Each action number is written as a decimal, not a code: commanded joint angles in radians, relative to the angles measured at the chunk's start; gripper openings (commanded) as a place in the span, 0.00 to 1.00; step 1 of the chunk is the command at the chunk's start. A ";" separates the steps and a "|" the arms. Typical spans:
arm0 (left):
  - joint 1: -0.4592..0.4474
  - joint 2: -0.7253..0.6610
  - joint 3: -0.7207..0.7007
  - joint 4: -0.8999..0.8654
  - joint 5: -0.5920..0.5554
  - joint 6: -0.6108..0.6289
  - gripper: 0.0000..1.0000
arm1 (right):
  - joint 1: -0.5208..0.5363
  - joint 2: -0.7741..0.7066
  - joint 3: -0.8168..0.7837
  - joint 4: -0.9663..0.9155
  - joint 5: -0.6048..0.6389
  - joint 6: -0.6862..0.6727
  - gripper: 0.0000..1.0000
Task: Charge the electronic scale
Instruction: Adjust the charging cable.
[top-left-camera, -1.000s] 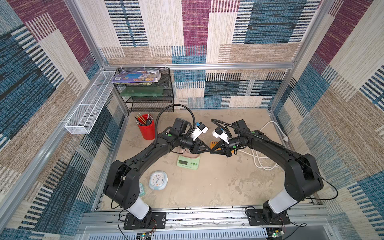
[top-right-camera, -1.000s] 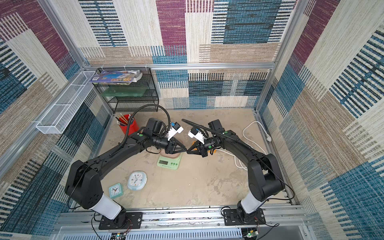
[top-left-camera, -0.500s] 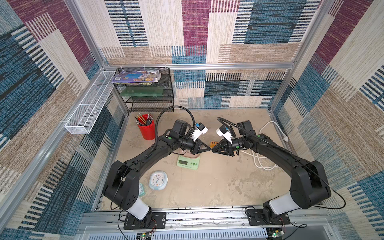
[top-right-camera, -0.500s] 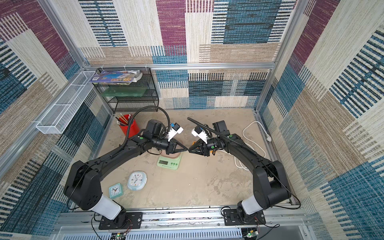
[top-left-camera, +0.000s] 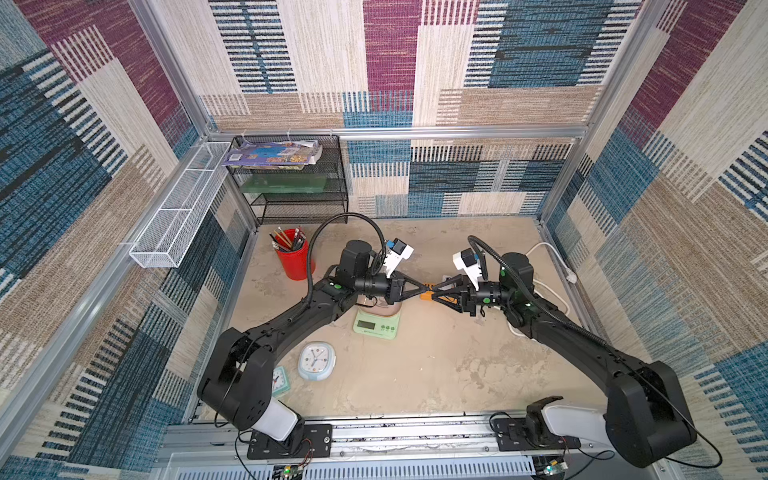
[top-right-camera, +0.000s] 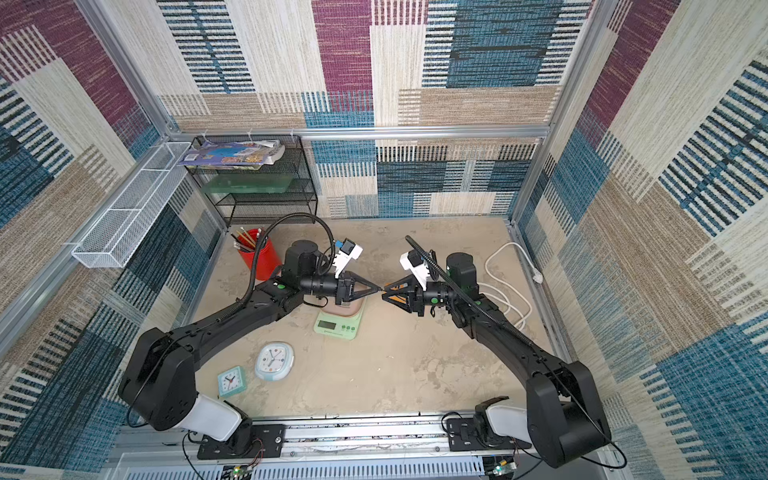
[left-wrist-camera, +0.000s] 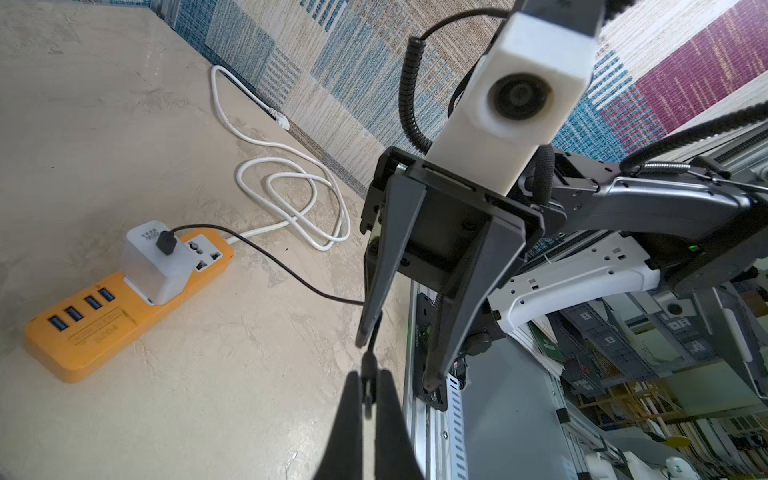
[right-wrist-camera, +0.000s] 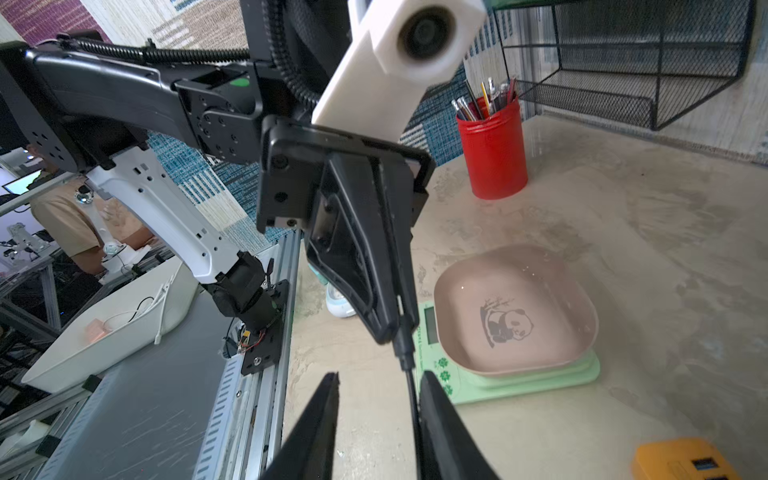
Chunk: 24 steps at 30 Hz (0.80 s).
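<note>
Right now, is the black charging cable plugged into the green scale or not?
Not plugged in. The left gripper pinches the end of the cable in mid-air, apart from the scale.

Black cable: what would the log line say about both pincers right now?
left pincer: shut on black cable plug | right pincer: open, not gripping it | electronic scale: not yet plugged in

Bare tabletop (top-left-camera: 436, 365) front-right of electronic scale (top-left-camera: 376, 326). Blocked front-left by pale-blue clock (top-left-camera: 316, 360), rear-left by red pencil cup (top-left-camera: 296, 259), rear-right by orange power strip (left-wrist-camera: 104, 328), coiled white cable (left-wrist-camera: 328, 245) beyond.
</note>
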 joint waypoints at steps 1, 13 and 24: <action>-0.009 -0.004 0.003 0.055 0.029 -0.029 0.00 | 0.005 -0.001 0.002 0.125 0.010 0.061 0.37; -0.018 -0.007 -0.004 0.106 0.036 -0.063 0.00 | -0.004 -0.002 -0.011 0.133 -0.036 0.042 0.28; -0.023 -0.009 -0.010 0.139 0.042 -0.082 0.00 | -0.018 -0.001 -0.017 0.153 -0.074 0.047 0.09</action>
